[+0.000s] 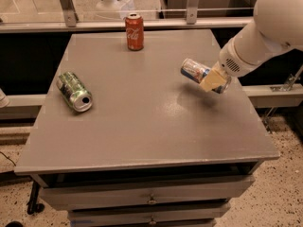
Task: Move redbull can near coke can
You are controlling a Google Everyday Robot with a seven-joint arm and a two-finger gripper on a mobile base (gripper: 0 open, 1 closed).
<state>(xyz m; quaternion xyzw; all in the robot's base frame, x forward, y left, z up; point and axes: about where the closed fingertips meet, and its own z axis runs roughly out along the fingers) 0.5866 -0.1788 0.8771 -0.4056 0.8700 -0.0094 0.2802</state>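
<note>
Gripping the redbull can (194, 71) sideways above the counter (142, 126), well right of the coke can (135, 31), claw (213, 81) clamped mid-body; probably light, slick, dentable.

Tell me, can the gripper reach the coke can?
Probably yes. The gripper, holding the redbull can, has only table between it and the coke can; the green can lies well aside.
</note>
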